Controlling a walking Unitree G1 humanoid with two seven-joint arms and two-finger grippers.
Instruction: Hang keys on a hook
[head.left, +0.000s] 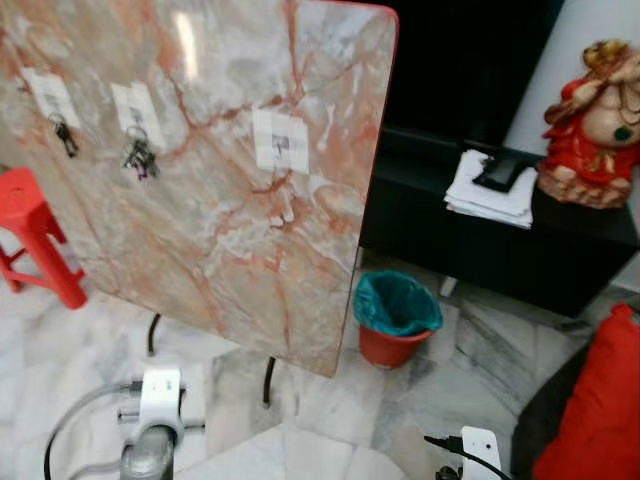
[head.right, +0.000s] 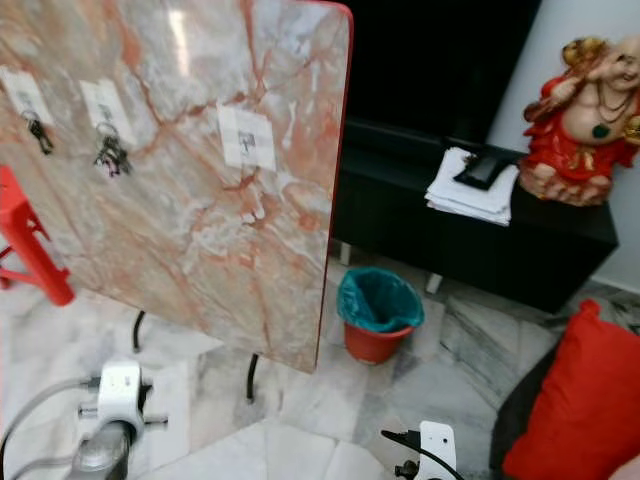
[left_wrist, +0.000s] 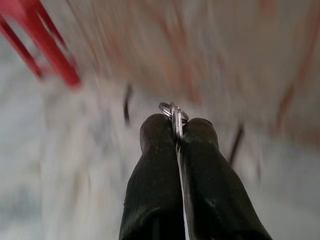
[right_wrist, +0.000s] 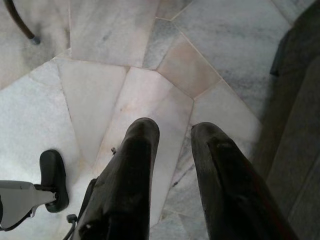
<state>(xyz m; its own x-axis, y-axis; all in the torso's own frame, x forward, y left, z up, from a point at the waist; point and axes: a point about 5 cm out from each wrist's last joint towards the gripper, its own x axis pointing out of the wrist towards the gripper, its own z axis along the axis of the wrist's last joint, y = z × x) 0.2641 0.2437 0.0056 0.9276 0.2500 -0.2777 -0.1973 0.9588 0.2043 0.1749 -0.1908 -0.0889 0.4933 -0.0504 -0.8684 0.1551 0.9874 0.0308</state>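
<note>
Left wrist view: left gripper (left_wrist: 176, 134) clenched on key ring (left_wrist: 173, 112) at its fingertips.

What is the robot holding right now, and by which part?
The left gripper pinches a metal key ring between its fingertips, the ring's top loop poking out. The right gripper is open and holds nothing.

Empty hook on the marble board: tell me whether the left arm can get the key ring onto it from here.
Probably yes. The left pincer is shut on the key ring, and nothing stands between it and the empty hook on the marble board. The arm sits low, so it must rise.
</note>
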